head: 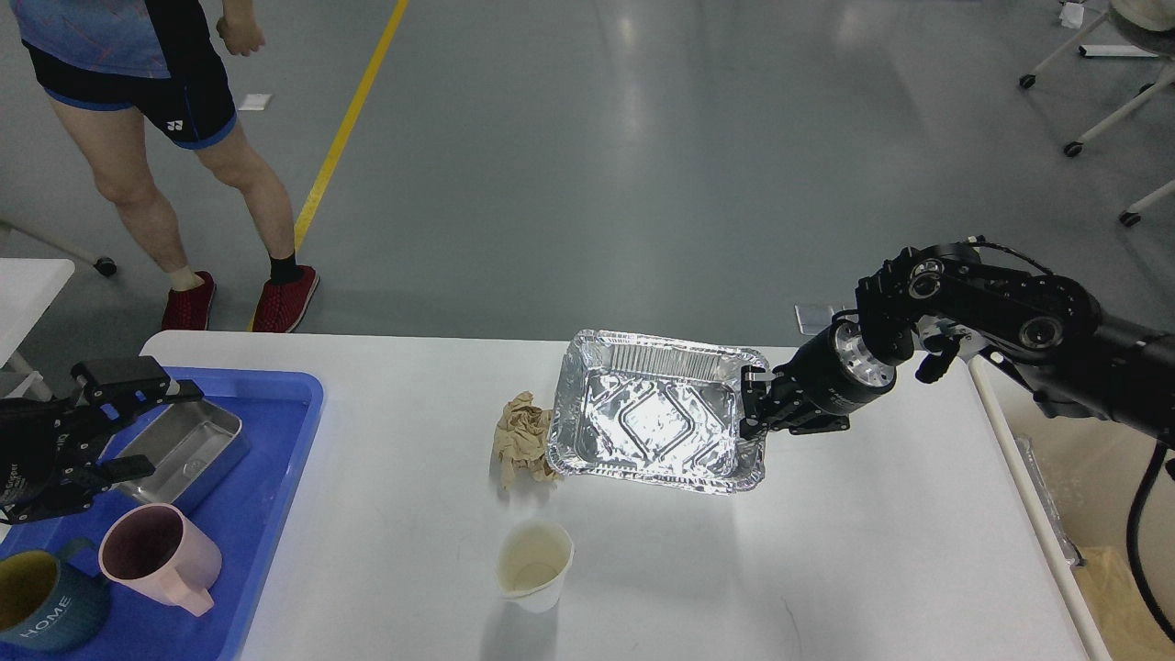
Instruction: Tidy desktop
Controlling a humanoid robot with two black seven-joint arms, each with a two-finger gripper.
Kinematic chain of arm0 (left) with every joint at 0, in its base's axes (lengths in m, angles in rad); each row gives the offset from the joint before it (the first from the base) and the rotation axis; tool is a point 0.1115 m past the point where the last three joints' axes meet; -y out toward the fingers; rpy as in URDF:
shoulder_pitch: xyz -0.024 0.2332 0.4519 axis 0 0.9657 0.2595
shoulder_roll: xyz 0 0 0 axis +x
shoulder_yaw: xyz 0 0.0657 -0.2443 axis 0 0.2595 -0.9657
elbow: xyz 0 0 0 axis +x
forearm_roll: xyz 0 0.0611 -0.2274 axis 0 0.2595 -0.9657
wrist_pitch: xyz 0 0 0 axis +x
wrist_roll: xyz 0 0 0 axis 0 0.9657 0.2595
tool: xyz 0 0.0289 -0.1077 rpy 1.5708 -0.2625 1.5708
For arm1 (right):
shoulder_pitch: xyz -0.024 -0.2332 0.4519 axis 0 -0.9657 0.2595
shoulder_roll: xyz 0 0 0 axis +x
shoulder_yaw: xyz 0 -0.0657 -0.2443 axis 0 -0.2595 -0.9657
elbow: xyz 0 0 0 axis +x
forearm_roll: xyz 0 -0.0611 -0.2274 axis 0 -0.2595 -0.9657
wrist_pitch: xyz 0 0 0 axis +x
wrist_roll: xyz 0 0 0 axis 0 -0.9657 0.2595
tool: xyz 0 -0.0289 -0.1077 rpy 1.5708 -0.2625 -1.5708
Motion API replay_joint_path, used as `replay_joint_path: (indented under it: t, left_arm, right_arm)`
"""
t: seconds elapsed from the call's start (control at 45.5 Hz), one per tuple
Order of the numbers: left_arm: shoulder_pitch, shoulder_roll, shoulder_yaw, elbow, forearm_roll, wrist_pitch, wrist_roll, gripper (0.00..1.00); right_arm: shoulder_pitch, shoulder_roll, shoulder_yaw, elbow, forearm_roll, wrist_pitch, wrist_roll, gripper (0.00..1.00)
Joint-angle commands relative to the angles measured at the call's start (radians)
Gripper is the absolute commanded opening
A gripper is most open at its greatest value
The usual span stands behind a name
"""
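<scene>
Table (826,569): wide white-grey top, rounded corners, fills the lower part of the head view; grey floor beyond its far edge.

Foil tray (656,424): silver, rectangular, empty, mid-table toward the far edge. Its right end is held well up, shadow beneath the near rim; whether the left end rests on the table I cannot tell.

Right gripper (751,404): comes in from the right, jaws clenched on the right rim of the foil tray, one finger above the rim, one at the outer wall.

Crumpled brown paper (520,439): on the table, touching or just beside the tray's left end.

Paper cup (534,565): white, upright, open, stained inside; near the front edge, well apart from the tray.

Blue tray (275,477): at the table's left end, partly cut by the frame. In it: a metal box (188,450), empty, toward the far side; a pink mug (158,557) standing upright, nearer the front; a dark teal mug (37,610) marked HOME at the lower left corner.

Left gripper (124,431): over the far left part of the blue tray, beside the metal box, jaws released, holding nothing.

Person (165,138): standing on the floor past the table's left corner, dark shorts, red shoes, head out of frame.

Yellow floor line (353,119): running away diagonally.
</scene>
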Motion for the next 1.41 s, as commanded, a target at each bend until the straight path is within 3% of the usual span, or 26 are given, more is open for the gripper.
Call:
replay_joint_path:
  t: [0.0,1.384]
  left_arm:
    - [0.002,0.001,0.0,0.0,0.0,-0.002,0.0,0.97]
    - [0.002,0.033,-0.001,0.005,0.012,-0.016,0.0,0.97]
  right_arm:
    - [0.0,0.0,-0.001,0.0,0.0,0.0,0.0,0.0]
    - [-0.012,-0.017,-0.001,0.017,-0.001,0.0,-0.002,0.0]
